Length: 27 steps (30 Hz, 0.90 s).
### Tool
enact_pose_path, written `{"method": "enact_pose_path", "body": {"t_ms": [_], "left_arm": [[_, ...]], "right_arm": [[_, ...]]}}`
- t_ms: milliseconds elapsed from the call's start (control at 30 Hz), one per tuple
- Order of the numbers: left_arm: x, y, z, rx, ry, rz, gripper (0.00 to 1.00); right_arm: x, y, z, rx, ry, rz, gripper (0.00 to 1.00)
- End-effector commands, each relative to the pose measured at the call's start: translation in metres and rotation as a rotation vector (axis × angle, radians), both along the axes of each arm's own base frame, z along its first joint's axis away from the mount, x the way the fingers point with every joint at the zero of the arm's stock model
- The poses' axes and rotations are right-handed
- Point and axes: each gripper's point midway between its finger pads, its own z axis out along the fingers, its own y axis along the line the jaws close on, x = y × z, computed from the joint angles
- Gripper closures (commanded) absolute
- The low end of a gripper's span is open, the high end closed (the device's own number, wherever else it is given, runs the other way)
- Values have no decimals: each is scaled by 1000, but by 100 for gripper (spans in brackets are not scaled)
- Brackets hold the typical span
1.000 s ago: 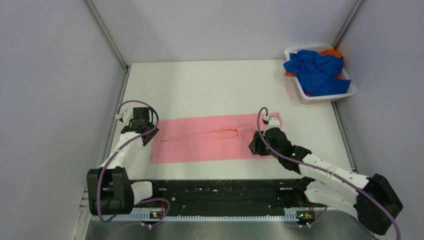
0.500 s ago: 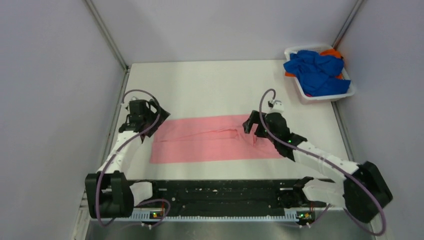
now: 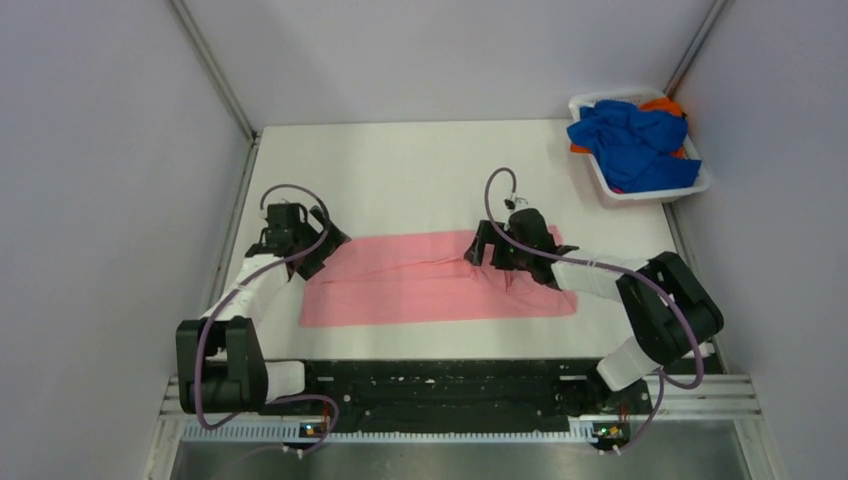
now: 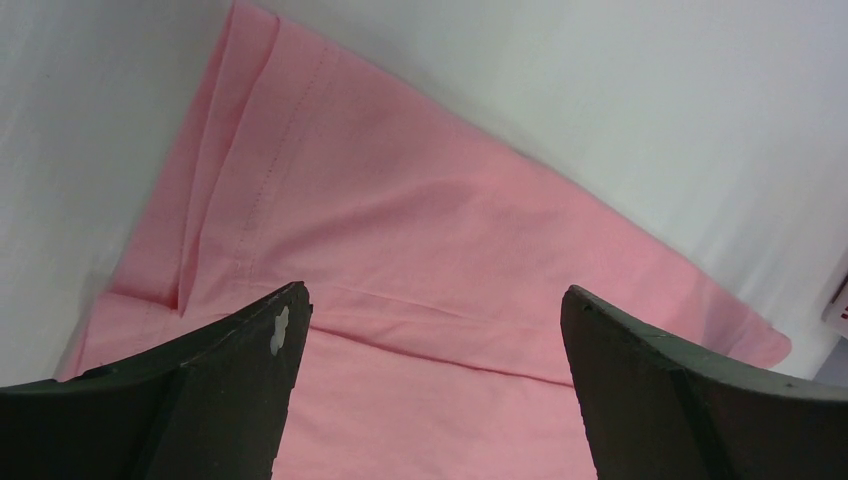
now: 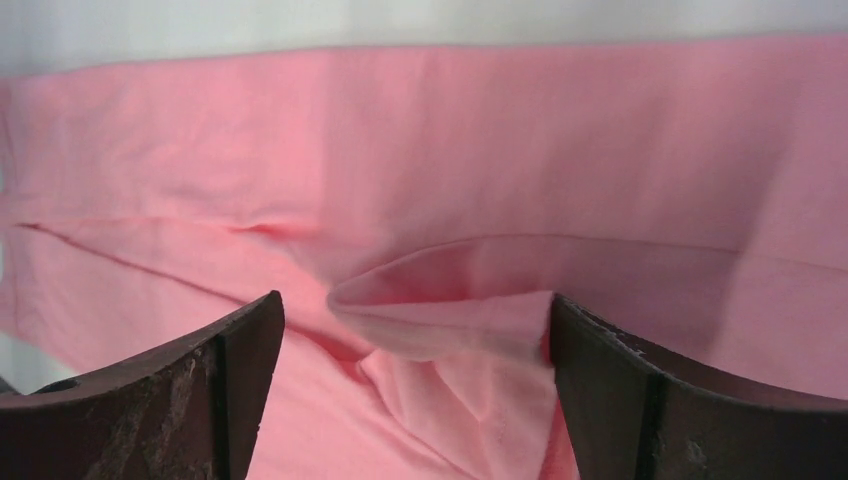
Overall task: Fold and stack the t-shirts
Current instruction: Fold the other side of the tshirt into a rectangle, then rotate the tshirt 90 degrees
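Could rumple the pink t-shirt (image 3: 430, 288), a long folded strip flat on the bench (image 3: 400, 170), by pinching only the top layer of the loose raised flap (image 5: 440, 310) right of centre. Lies beneath both: left claw (image 3: 322, 255) gaping, empty, at its far-left corner; right claw (image 3: 483, 252) equally wide, empty, over that flap.

The top camera looks down from behind over the whole white table (image 3: 400, 170); both wrist cameras sit close above the flat light-pink cloth t-shirt (image 3: 420, 285), which all share.

Blue shirts (image 3: 635, 140) hide most of the orange shirt (image 3: 662, 103).
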Motion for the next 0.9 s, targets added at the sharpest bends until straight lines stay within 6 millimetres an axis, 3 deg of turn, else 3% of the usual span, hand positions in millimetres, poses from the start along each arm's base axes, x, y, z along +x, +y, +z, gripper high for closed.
{"method": "enact_pose_path", "body": {"t_ms": [0, 167, 200, 333, 467, 600, 767, 867], "left_arm": [[9, 5, 0, 33, -25, 2, 1], [13, 5, -2, 29, -23, 2, 1], [15, 4, -2, 29, -17, -1, 1], [17, 5, 2, 30, -21, -2, 1], [19, 2, 6, 20, -34, -11, 1], [23, -10, 9, -26, -33, -70, 1], [24, -36, -2, -51, -2, -153, 1], [22, -38, -18, -26, 44, -155, 1]], "right_arm": [[-36, 41, 16, 54, 19, 159, 1], [-101, 73, 27, -16, 14, 312, 1], [-133, 88, 31, -15, 24, 426, 1], [-164, 97, 44, -31, -5, 541, 1], [-145, 79, 55, -83, -83, 423, 1], [-114, 40, 60, -144, -82, 182, 1], [-102, -2, 23, -18, 134, -41, 1], [-94, -21, -1, -13, 175, -131, 1]]}}
